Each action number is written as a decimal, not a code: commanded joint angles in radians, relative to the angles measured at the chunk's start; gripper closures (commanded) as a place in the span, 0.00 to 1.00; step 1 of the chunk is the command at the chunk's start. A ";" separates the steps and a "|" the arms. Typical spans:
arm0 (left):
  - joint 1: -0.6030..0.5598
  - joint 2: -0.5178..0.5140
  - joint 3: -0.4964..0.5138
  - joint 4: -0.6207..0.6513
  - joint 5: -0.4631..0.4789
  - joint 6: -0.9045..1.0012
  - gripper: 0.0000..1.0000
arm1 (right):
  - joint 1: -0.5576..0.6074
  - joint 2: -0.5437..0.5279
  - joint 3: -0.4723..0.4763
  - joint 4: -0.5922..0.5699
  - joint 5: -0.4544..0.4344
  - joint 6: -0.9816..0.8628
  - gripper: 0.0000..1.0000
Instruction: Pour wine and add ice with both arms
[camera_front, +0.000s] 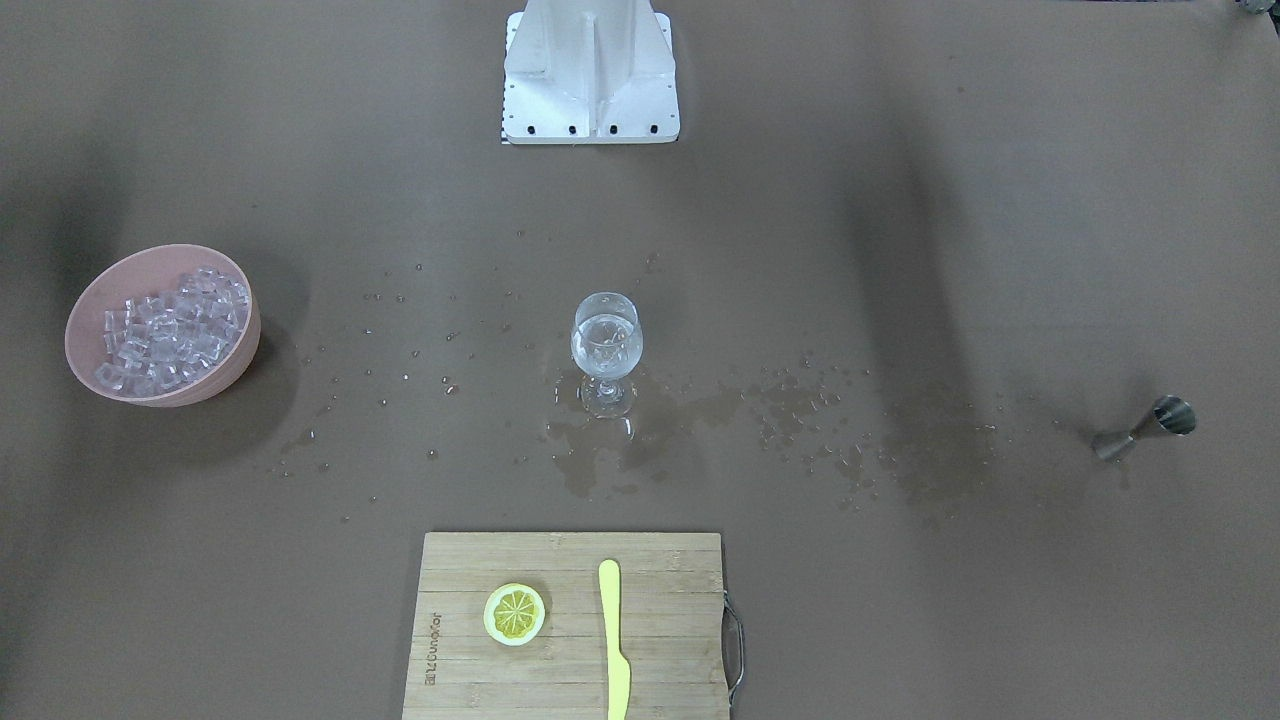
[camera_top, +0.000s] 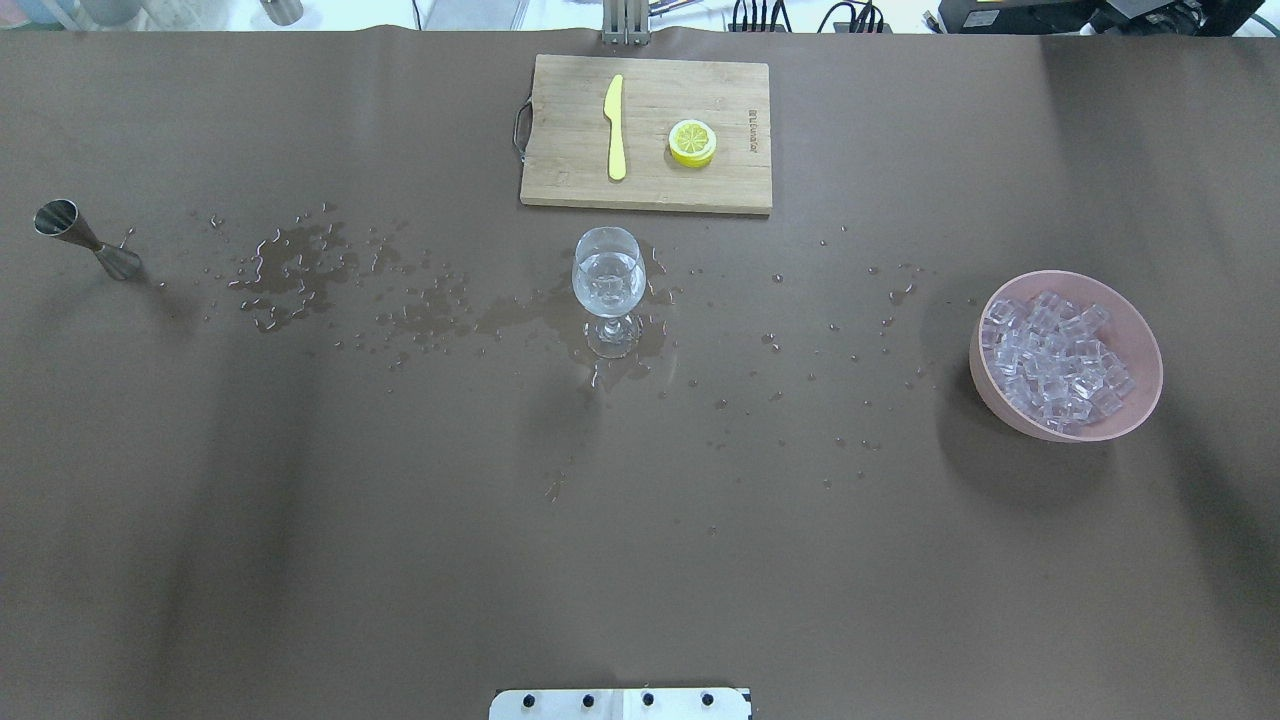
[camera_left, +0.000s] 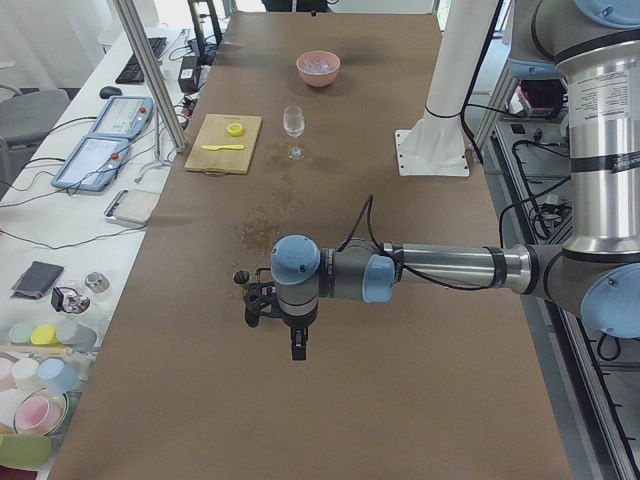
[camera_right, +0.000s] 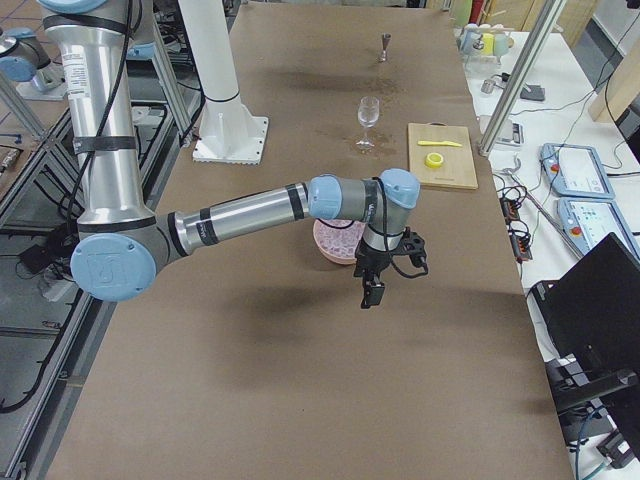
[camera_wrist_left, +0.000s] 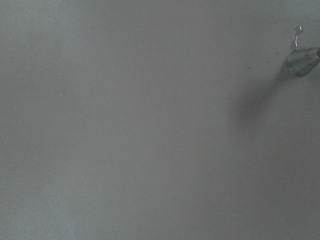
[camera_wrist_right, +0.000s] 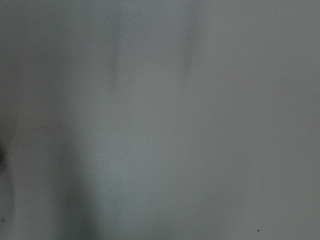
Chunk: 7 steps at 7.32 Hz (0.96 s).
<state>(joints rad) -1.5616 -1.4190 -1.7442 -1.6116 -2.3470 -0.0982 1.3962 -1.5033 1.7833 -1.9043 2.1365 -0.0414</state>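
A stemmed wine glass (camera_front: 606, 350) with clear liquid and ice cubes in it stands mid-table, also in the overhead view (camera_top: 607, 285). The ice (camera_top: 1050, 360) is piled in a pink bowl (camera_top: 1140, 350) on the robot's right. A steel jigger (camera_top: 88, 240) stands on the robot's left and shows at the left wrist view's edge (camera_wrist_left: 302, 62). My left gripper (camera_left: 297, 345) hangs above the table near the jigger. My right gripper (camera_right: 372, 293) hangs just in front of the bowl (camera_right: 335, 240). Both show only in the side views, so I cannot tell whether they are open or shut.
A wooden cutting board (camera_front: 660, 620) with a lemon slice (camera_front: 514, 613) and a yellow knife (camera_front: 612, 640) lies at the far edge. Water puddles and droplets (camera_top: 300, 265) spread around the glass. The white pedestal (camera_front: 590, 70) stands at the robot's side.
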 joint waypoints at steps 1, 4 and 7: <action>0.000 0.000 0.000 -0.001 0.000 0.002 0.02 | 0.070 -0.056 -0.002 0.001 0.014 -0.001 0.00; 0.000 0.000 -0.001 -0.001 0.000 0.002 0.02 | 0.130 -0.204 -0.007 0.242 0.049 0.002 0.00; 0.000 0.000 -0.003 -0.001 0.000 0.003 0.02 | 0.133 -0.209 0.020 0.248 0.097 -0.012 0.00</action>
<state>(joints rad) -1.5616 -1.4189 -1.7467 -1.6122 -2.3470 -0.0953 1.5269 -1.7044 1.7839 -1.6639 2.2185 -0.0451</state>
